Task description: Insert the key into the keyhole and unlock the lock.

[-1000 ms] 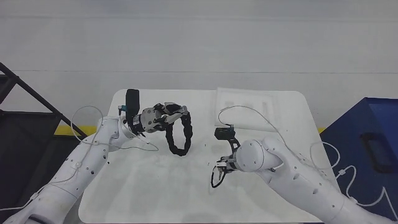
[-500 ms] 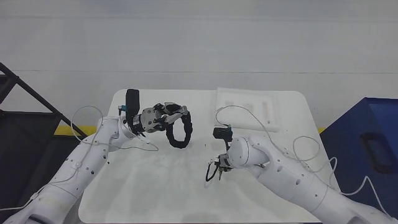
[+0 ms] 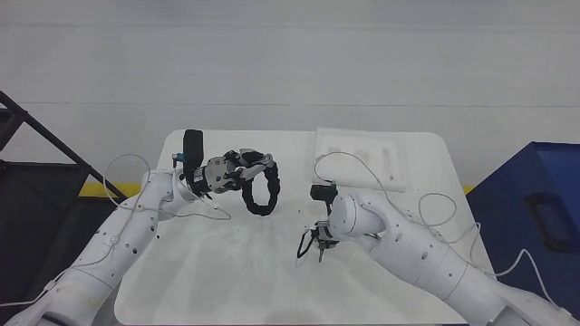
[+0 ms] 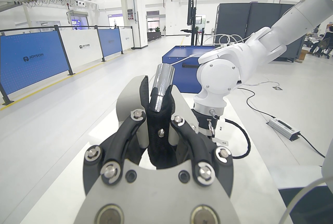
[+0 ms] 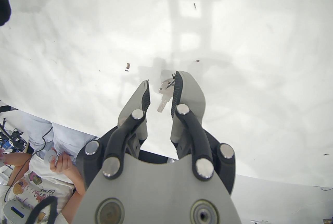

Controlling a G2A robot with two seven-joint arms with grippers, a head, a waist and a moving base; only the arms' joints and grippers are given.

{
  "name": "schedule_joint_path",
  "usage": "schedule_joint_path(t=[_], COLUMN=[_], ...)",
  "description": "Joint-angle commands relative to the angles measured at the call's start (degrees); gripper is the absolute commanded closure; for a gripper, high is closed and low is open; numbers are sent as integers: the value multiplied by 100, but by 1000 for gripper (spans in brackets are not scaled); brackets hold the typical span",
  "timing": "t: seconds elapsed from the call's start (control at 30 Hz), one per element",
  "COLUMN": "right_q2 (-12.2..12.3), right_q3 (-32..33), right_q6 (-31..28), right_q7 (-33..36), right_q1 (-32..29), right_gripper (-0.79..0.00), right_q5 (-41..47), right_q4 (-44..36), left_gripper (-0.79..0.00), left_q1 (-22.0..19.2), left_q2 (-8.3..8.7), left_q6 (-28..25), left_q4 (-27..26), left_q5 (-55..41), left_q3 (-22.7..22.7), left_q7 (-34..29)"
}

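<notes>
Logo lettering stands on the blue barrier panel (image 4: 28,63) and neighbouring white panel (image 4: 83,44).

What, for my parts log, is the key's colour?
Silver; the key shows best in the right wrist view.

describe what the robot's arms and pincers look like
The left arm and right arm are glossy white rounded shells with thin white cables looping alongside. The left pincer and right pincer each have a pale grey base plate, black curved links with silver pivots, and grey fingers lined with black ribbed pads.
</notes>
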Motion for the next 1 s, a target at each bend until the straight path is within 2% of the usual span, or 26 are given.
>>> schedule_joint_path(t=[0.0, 0.13, 0.47, 0.7, 0.73, 0.77, 0.87, 0.97], right_q2=[-17, -44, -38, 107, 131, 153, 210, 263], right_q3=[-16, -97, -175, -157, -174, -181, -217, -246], right_q6=[24, 60, 117, 169, 160, 159, 197, 284], right_q7=[-23, -59, -116, -167, -158, -157, -196, -282], right_q1=[11, 69, 177, 226, 238, 247, 281, 318], right_gripper=[-123, 0, 0, 0, -68, -172, -256, -292], right_q5=[-7, -85, -38, -121, -133, -120, -82, -32], right_q4=[59, 117, 67, -137, -123, -106, -64, -114], left_gripper=[0, 0, 0, 0, 0, 0, 0, 0], left_q1=[0, 0, 0, 0, 0, 0, 0, 0], left_q2=[0, 0, 0, 0, 0, 0, 0, 0], left_q6=[0, 0, 0, 0, 0, 0, 0, 0], left_q4=[0, 0, 0, 0, 0, 0, 0, 0], left_q5=[0, 0, 0, 0, 0, 0, 0, 0], left_q3=[0, 0, 0, 0, 0, 0, 0, 0], left_q7=[0, 0, 0, 0, 0, 0, 0, 0])
